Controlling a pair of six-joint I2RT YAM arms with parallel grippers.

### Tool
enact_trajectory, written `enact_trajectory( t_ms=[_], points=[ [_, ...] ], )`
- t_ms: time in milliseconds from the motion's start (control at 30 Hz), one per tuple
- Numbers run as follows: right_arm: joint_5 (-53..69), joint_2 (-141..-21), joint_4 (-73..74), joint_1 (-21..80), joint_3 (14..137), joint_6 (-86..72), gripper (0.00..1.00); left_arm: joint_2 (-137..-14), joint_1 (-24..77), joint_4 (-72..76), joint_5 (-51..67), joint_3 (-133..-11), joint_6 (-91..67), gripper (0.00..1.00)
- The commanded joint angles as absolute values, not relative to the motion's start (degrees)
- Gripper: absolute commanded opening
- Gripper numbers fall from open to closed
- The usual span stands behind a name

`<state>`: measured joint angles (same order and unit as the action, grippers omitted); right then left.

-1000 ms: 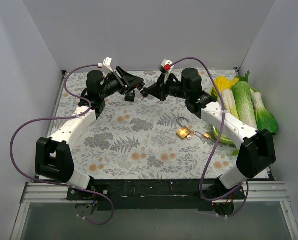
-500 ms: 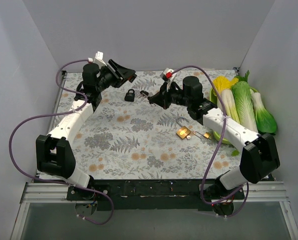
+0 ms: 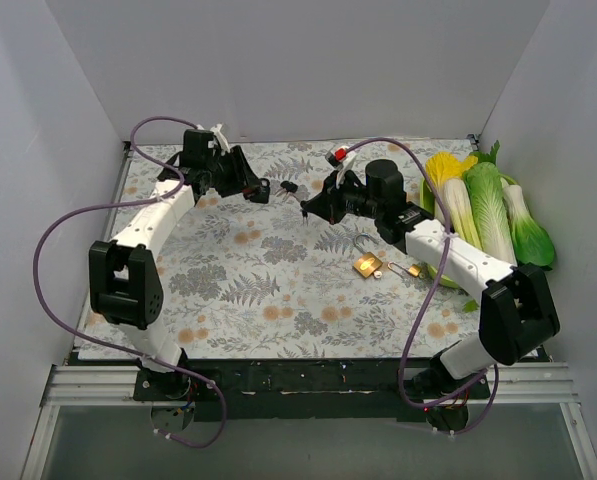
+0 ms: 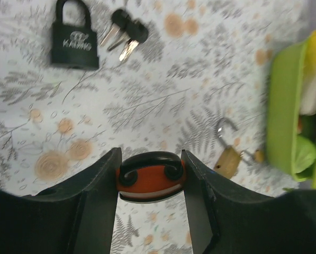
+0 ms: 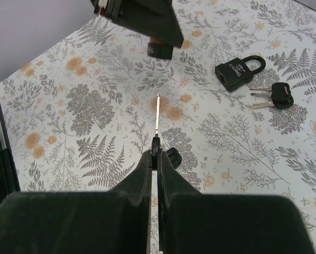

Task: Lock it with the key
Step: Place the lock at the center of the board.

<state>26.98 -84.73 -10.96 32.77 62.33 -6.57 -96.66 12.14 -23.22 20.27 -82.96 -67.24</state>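
A black padlock (image 4: 74, 37) lies shut on the floral mat, with a pair of black-headed keys (image 4: 127, 34) right of it; both also show in the right wrist view, the padlock (image 5: 240, 71) and the keys (image 5: 277, 95). My left gripper (image 4: 150, 154) is shut on a small red object with a black curled top (image 4: 150, 180), held above the mat. My right gripper (image 5: 155, 151) is shut on a black-headed key (image 5: 157, 114), its blade pointing forward, in the air. In the top view the left gripper (image 3: 250, 186) is near the padlock and the right gripper (image 3: 313, 208) is to its right.
A brass padlock (image 3: 368, 265) with an open shackle and a smaller one (image 3: 414, 270) lie mid-right on the mat. A green tray (image 3: 448, 275) with cabbages (image 3: 488, 205) stands along the right wall. Grey walls close in the left, back and right sides.
My left arm has swung down, bringing its gripper next to the black padlock. My right gripper has drawn slightly right and nearer with the key.
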Motion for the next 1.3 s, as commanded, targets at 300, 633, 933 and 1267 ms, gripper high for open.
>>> enact_trajectory(
  t_ms=[300, 633, 933, 1267],
  points=[
    [24.5, -90.4, -14.5, 31.3, 66.2, -8.4, 0.01, -110.8, 15.5, -36.2, 14.2, -87.5, -55.1, 0.0],
    [24.0, -90.9, -14.7, 30.8, 65.6, -9.4, 0.01, -118.2, 17.2, -36.7, 7.6, -91.8, -53.7, 0.0],
    [23.9, -91.5, -14.6, 30.4, 66.2, -9.5, 0.01, -122.2, 17.8, -39.3, 5.2, -94.3, -52.6, 0.25],
    [24.2, -92.1, -14.9, 30.1, 66.5, -9.8, 0.01, -120.8, 18.7, -40.7, 6.4, -91.2, -53.4, 0.36]
  ],
)
